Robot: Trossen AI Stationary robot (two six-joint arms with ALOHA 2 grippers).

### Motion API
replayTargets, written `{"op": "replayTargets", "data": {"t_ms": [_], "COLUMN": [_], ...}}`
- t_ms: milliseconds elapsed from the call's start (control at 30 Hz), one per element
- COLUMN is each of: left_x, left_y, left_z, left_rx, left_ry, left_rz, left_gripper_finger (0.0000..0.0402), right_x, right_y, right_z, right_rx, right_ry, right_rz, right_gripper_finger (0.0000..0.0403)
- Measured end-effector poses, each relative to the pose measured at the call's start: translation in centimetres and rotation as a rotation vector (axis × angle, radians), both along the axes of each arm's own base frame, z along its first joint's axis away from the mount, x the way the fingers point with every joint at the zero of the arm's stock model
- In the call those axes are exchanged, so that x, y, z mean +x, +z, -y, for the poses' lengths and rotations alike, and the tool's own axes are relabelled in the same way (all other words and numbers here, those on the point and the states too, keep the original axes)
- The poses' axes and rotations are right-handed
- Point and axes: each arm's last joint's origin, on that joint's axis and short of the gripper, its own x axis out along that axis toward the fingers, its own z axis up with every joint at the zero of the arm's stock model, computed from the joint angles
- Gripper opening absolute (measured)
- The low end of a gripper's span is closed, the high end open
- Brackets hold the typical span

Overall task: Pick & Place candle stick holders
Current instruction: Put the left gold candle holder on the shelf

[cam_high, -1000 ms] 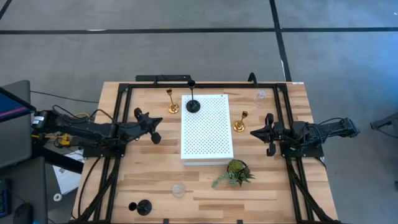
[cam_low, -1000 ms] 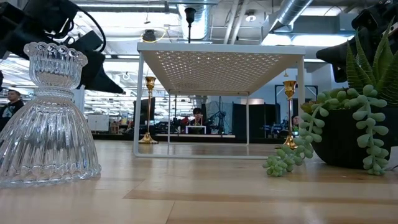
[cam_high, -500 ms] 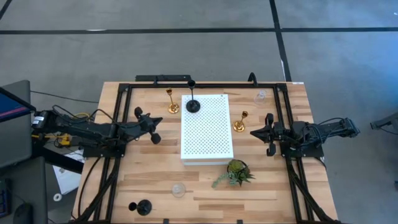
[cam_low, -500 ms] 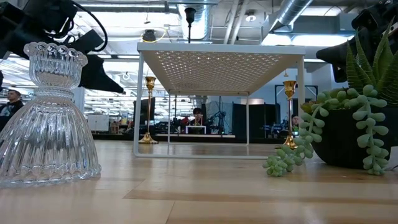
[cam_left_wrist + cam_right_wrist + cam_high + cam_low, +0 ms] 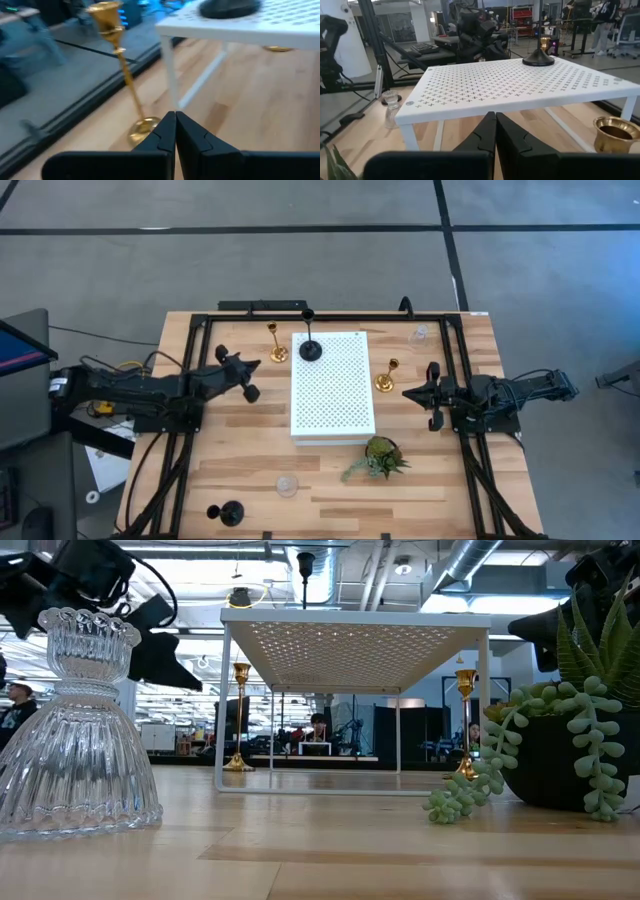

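A white perforated board [image 5: 332, 385] stands mid-table, with a black candle stick holder [image 5: 311, 350] on its far left corner. One gold holder [image 5: 277, 352] stands left of the board and another gold holder [image 5: 386, 380] right of it. Clear glass holders stand at the far right [image 5: 418, 335] and near the front [image 5: 287, 485]. A second black holder [image 5: 230, 512] stands at the near left corner. My left gripper [image 5: 258, 364] is shut and empty, pointing at the left gold holder [image 5: 117, 65] a short way off. My right gripper [image 5: 406, 392], also shut and empty, hovers just right of the right gold holder [image 5: 615, 132].
A small green plant in a dark pot [image 5: 380, 458] sits in front of the board's near right corner. Black frame rails [image 5: 190, 380] run along the table's left, right and far sides. Bare wood lies between the board and the near edge.
My left gripper has swung toward the table's far edge, closer to the gold holder left of the board, and has stayed shut. No holder has moved.
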Motion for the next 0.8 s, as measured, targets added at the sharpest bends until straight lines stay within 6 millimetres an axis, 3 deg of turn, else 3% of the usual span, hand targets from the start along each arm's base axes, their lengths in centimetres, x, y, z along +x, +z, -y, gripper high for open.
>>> {"op": "replayTargets", "data": {"t_ms": [800], "left_x": [2.1], "left_y": [-1.8], "left_z": [-4.5], "left_rx": [0.012], "left_ry": [-0.067], "left_rz": [-0.049], "left_gripper_finger": [0.0007], "right_x": [0.0], "right_y": [0.0], "right_z": [0.0], "right_rx": [-0.019], "right_ry": [-0.001], "right_rz": [-0.001], "right_gripper_finger": [0.0001]}}
